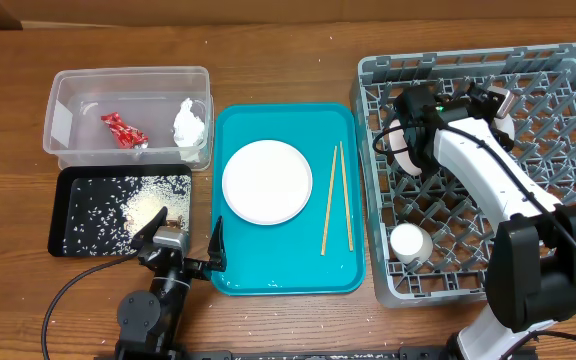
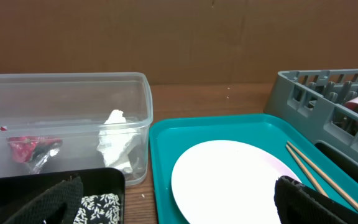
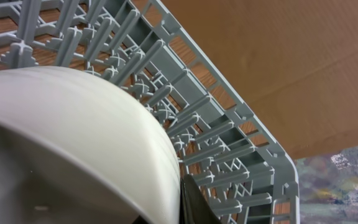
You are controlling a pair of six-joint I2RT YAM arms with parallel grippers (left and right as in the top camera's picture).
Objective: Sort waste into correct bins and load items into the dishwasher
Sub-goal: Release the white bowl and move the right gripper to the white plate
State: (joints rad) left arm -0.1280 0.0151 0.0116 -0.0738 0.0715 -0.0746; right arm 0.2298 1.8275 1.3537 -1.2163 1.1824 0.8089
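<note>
Clear tub (image 1: 128, 77): shiny red wrapper (image 1: 124, 130), white napkin (image 1: 190, 122). Black tray (image 1: 118, 171), speckled with whitish scraps (image 1: 108, 205). Teal serving tray (image 1: 278, 260); pale plate (image 1: 266, 181); tan chopsticks (image 1: 330, 210). Grey latticed rack (image 1: 468, 66): white cup (image 1: 408, 243), whitish bowl (image 3: 73, 137). Brown wood-grain table (image 1: 288, 60).

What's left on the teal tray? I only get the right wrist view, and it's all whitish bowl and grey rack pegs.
Observer: A pale pink plate and two chopsticks lie on the teal tray.
Operator: Where in the rack is my bowl?
Observer: The bowl is over the far left part of the rack, close to its left wall.
Operator: Anything else in there?
Observer: A small white cup sits by the rack's near left corner.
</note>
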